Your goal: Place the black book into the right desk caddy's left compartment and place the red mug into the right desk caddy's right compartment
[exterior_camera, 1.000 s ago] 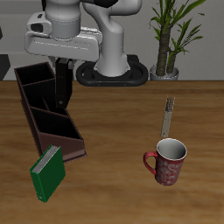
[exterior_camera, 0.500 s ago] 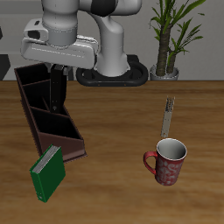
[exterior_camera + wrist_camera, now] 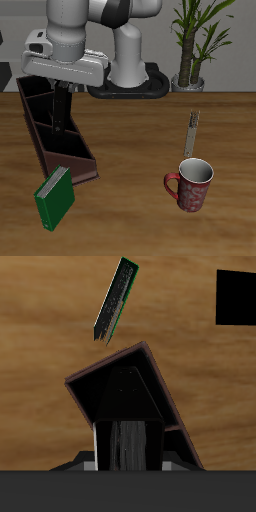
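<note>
Overhead, the gripper hung down inside the caddy, its fingers pinching the black book upright between them, over the large front section; whether the book touched the floor could not be told. Green book stood just off the caddy's near end. Red mug stood well apart on the table, upright, near a thin upright book.
</note>
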Available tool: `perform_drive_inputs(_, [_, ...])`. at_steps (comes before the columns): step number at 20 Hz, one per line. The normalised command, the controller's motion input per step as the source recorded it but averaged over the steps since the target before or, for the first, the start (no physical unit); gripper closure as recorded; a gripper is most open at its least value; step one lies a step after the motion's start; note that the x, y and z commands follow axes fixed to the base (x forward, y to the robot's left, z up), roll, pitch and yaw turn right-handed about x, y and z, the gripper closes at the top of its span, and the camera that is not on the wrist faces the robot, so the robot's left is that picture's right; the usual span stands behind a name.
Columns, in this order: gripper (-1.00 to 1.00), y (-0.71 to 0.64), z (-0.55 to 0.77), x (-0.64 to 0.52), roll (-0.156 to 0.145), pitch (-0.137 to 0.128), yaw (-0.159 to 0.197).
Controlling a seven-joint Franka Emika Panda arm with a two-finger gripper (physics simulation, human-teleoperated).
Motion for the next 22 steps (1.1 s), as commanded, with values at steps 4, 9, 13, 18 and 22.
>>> perform_drive_inputs(4, [1.00, -0.08, -0.17, 0.03, -0.019, 0.027, 0.000])
perform_drive_inputs(9, [1.00, 0.00, -0.11, 0.05, -0.008, 0.014, 0.018])
perform_drive_inputs(13, [1.00, 0.02, -0.13, 0.04, 0.007, 0.023, 0.003])
perform_drive_inputs(18, [1.00, 0.01, -0.15, 0.06, -0.002, 0.025, 0.004])
perform_drive_inputs(22, [-1.00, -0.03, -0.10, 0.03, -0.020, 0.018, -0.018])
